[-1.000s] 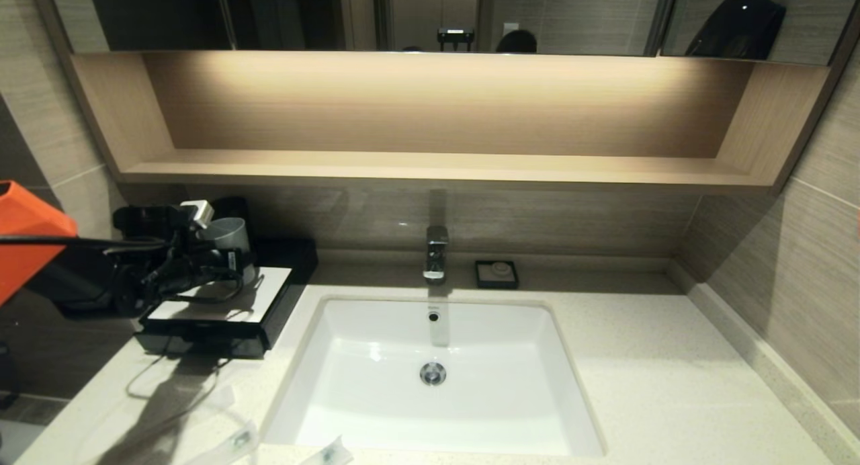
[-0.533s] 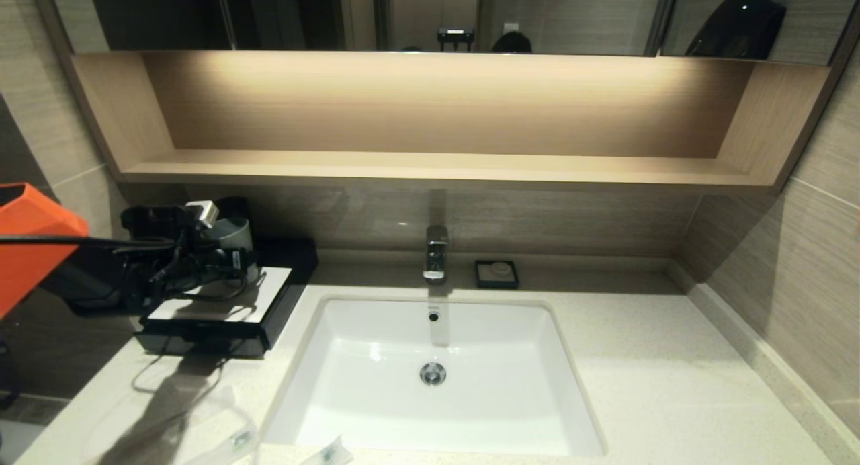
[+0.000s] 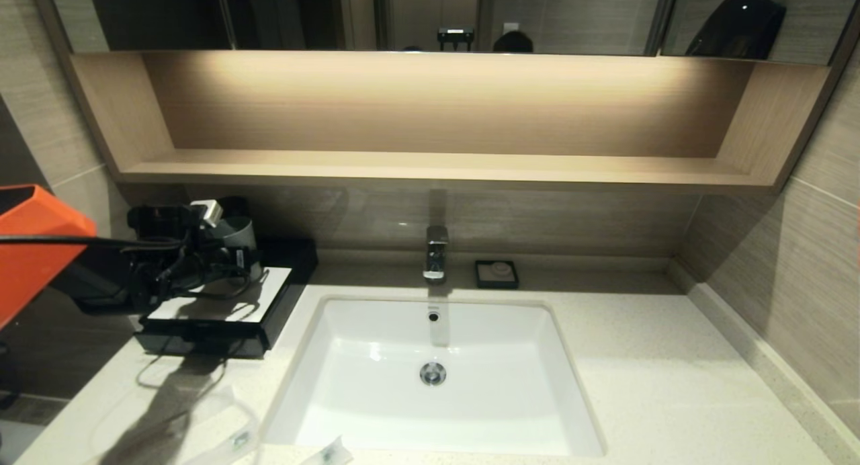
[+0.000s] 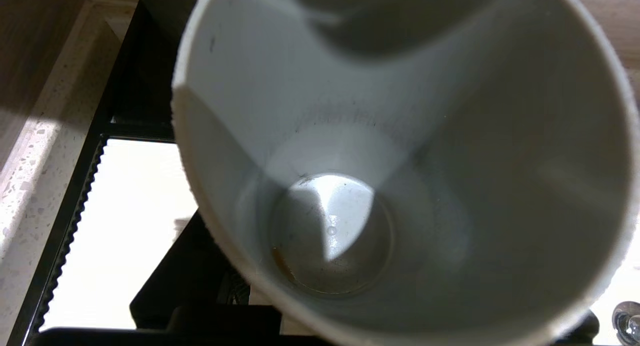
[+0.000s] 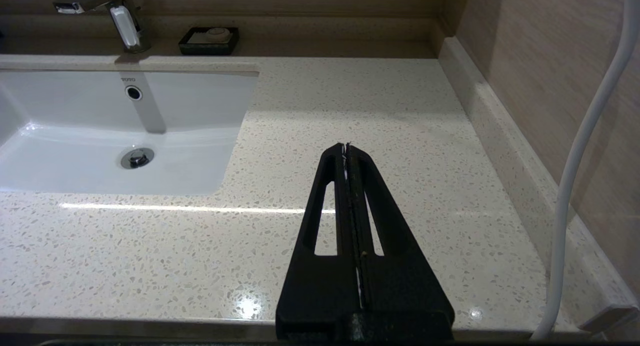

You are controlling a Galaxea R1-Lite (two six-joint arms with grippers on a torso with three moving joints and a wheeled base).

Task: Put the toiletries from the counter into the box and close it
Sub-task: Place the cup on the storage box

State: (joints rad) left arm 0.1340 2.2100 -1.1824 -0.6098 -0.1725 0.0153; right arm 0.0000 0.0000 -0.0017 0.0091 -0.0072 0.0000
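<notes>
Where the cream speckled stone bench [image 3: 638, 357] surrounds an inset white rectangular basin [image 3: 376, 357] under a lit wooden wall shelf [image 3: 430, 166], the low black box with white top panel [image 3: 269, 290] sits far left, and two slim clear-wrapped toiletry packets [image 3: 238, 441] lie at the near edge. Left gripper [image 3: 232, 250], jaws gripping a pale grey plastic cup [image 4: 400, 161], has edged slightly rightward over the box since a second ago. Right gripper [image 5: 346, 151] hangs idle over bare bench, jaws closed.

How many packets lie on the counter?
2: one packet left of the basin's near corner, another at the counter's near edge. More may lie out of view.
</notes>
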